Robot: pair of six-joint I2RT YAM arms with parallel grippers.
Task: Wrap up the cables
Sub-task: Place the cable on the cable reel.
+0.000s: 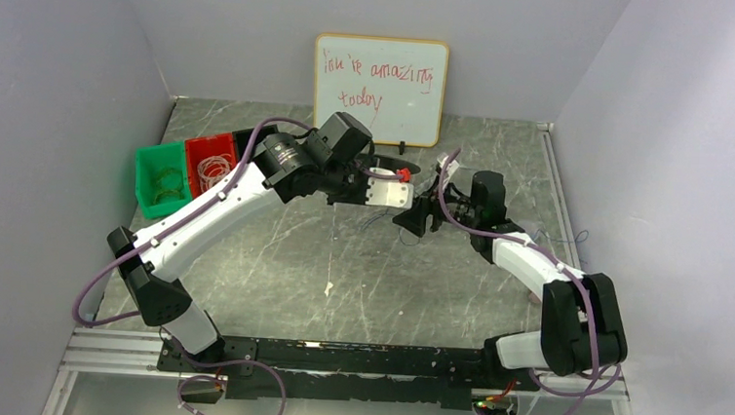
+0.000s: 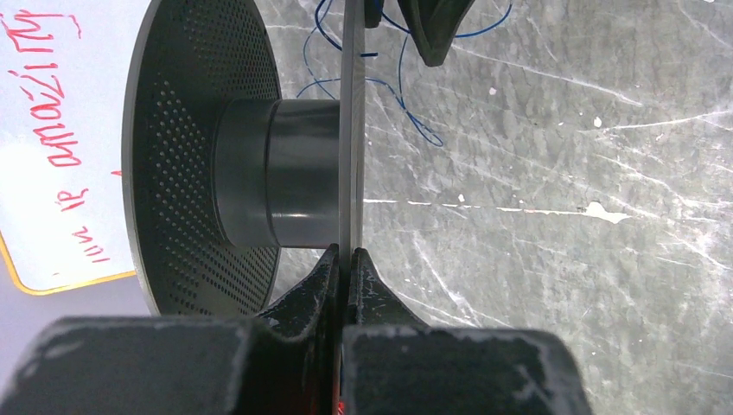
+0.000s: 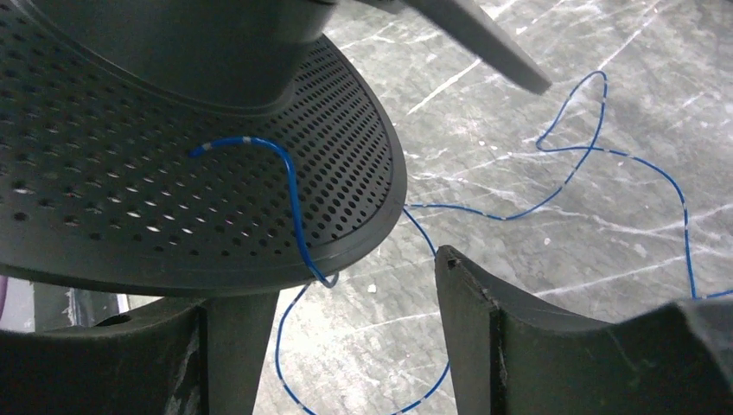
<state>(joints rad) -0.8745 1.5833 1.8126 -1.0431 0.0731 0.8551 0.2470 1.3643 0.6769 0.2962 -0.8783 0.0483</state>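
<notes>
Clamping the rim of one flange [image 2: 352,130] of the spool [image 2: 259,186], the left gripper [image 2: 348,259] is holding fully closed, with a pad pressing on each face of the thin disc. The spool is hanging above the table [image 2: 562,259] with its axis closer to upright than level. The hub [image 2: 298,186] is showing bare in the left wrist view, with no turns lying on it.

The right gripper [image 3: 346,290] is standing with its jaws well apart just beside the spool and is gripping nothing. One finger [image 3: 519,346] is sitting clear of the flange rim, and the other is lying under it.

The cable [image 3: 290,186] is resting with one end through a hole in the perforated flange face near the hub. From there it is bending over the rim, passing unpinched through the gap between the right fingers, and trailing in loose loops across the table.

Judging from this, the task is only beginning:

- Done: the spool is being presented, and the cable end is threaded through the flange. Whether that end is anchored cannot be told.
- Left: securing the end, then winding nearly the whole length onto the hub.
- A second cable is showing coiled in the red bin.
</notes>
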